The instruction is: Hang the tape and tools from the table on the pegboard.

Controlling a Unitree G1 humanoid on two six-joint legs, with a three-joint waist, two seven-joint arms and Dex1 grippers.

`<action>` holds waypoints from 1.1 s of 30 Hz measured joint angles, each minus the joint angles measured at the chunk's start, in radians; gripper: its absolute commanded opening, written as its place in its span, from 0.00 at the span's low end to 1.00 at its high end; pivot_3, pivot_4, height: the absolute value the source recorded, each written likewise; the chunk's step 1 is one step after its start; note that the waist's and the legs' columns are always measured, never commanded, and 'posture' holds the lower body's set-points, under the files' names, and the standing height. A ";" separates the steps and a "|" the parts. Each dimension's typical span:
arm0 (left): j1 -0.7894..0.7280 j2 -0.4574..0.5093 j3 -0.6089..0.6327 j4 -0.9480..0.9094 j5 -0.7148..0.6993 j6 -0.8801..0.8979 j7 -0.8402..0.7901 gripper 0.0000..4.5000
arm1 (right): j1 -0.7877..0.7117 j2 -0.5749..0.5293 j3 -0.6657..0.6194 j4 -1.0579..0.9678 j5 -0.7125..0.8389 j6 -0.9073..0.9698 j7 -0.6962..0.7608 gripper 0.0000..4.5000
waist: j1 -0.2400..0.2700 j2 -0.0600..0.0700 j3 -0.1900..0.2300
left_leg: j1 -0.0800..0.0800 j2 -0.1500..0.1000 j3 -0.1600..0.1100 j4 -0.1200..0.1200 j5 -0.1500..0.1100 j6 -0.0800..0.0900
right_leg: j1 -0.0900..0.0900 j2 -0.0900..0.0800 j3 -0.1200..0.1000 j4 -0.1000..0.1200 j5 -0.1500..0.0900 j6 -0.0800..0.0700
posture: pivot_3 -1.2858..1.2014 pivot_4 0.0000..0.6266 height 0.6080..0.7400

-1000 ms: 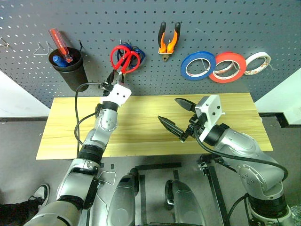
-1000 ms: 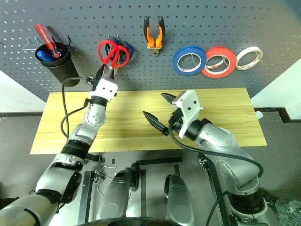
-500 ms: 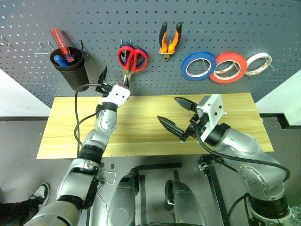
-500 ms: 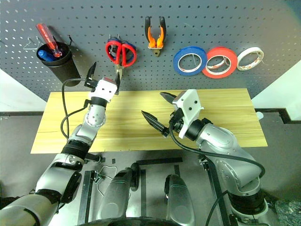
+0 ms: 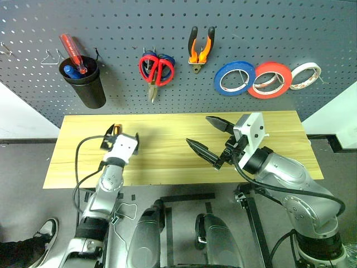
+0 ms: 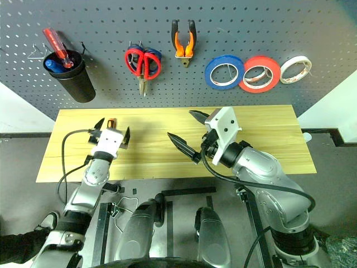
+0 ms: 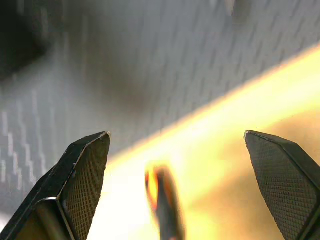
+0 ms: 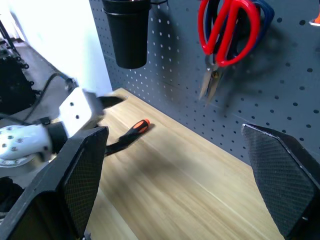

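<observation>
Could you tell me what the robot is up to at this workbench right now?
It is hanging tools on the pegboard. The red-handled scissors, the pliers and the blue tape already hang there. One small screwdriver with an orange-and-black handle lies on the table. The left gripper is open, low over the table's left part with the screwdriver below it, not gripped. The right gripper is open and empty above the table's middle.
</observation>
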 measured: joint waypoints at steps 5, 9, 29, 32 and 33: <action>-0.082 -0.004 0.159 -0.004 -0.159 0.211 -0.016 0.99 | -0.001 -0.003 0.001 0.001 0.006 0.001 0.013 1.00 | 0.002 0.000 0.000 | 0.000 0.000 0.000 0.001 0.000 0.000 | 0.001 0.000 0.000 0.000 0.000 0.000 | 0.54 0.48 0.80; -0.174 -0.002 0.205 -0.002 -0.244 0.322 -0.041 0.99 | -0.005 -0.005 0.003 0.001 0.016 0.010 0.024 1.00 | -0.001 0.000 0.000 | 0.000 0.000 0.000 0.001 0.000 0.000 | 0.001 0.000 0.000 0.000 0.000 0.000 | 0.54 0.51 0.80; -0.270 0.039 0.241 0.007 -0.353 0.655 -0.077 0.99 | 0.075 -0.058 -0.033 -0.081 0.158 0.123 0.004 1.00 | -0.001 -0.011 0.039 | -0.001 0.001 0.000 -0.002 -0.001 0.000 | -0.001 -0.003 0.002 -0.002 -0.001 -0.002 | 0.53 0.69 0.80; -0.295 0.058 0.241 0.000 -0.357 0.671 -0.085 0.99 | 0.085 -0.058 -0.033 -0.086 0.174 0.131 -0.008 1.00 | -0.002 -0.010 0.052 | -0.002 0.000 0.001 -0.003 -0.001 0.001 | -0.002 -0.004 0.002 -0.004 -0.001 -0.002 | 0.53 0.70 0.80; -0.296 0.059 0.241 -0.002 -0.358 0.676 -0.088 0.99 | 0.089 -0.059 -0.034 -0.092 0.178 0.135 -0.011 1.00 | -0.002 -0.010 0.054 | -0.002 0.000 0.002 -0.003 -0.001 0.001 | -0.002 -0.004 0.002 -0.005 -0.001 -0.002 | 0.53 0.70 0.80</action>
